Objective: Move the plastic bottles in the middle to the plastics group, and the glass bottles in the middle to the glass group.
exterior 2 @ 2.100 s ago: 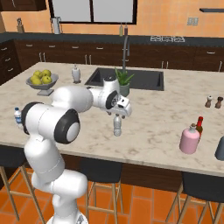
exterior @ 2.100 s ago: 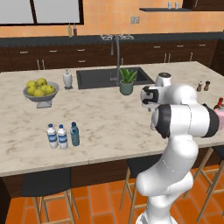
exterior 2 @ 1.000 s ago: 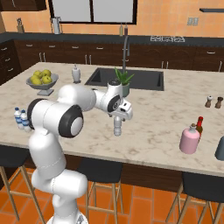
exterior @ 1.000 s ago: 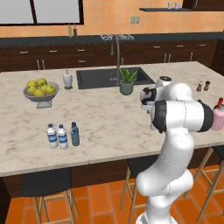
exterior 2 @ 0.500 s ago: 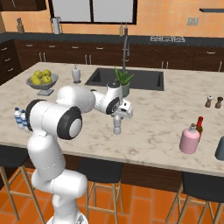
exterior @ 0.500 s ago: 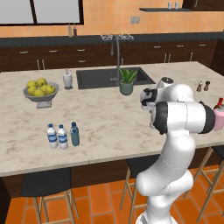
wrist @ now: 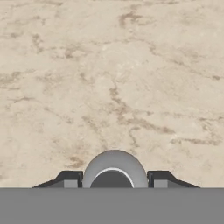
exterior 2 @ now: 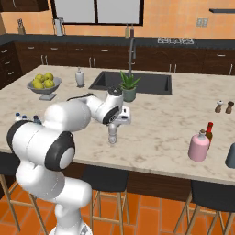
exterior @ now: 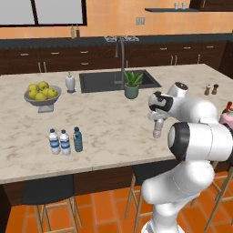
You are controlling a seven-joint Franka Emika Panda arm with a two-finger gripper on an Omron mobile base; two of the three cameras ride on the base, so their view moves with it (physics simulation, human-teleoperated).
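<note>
In the left base view, the gripper hangs over the middle of the marble worktop, towards its front edge, with the clear greyish bottle upright directly under it and its top between the fingers. Near the front left corner stand the two blue-labelled water bottles, and the dark blue-teal bottle stands just beside them on their right. A bowl of yellow fruit sits towards the left edge, a potted plant stands at the front rim of the sink, and two small shakers stand near the right edge.

In the right base view, the gripper points down at the same clear greyish bottle, which is held just above the worktop in front of the potted plant. Towards the front right corner the wide pink bottle stands just beside the dark red-necked bottle, which shows partly behind it. The water bottles peek out at the left edge behind the arm.

In the hand view, the round top of the clear greyish bottle sits between the two dark fingertips, which are drawn in narrow, one close against each side of it, gripping it above the bare worktop.
</note>
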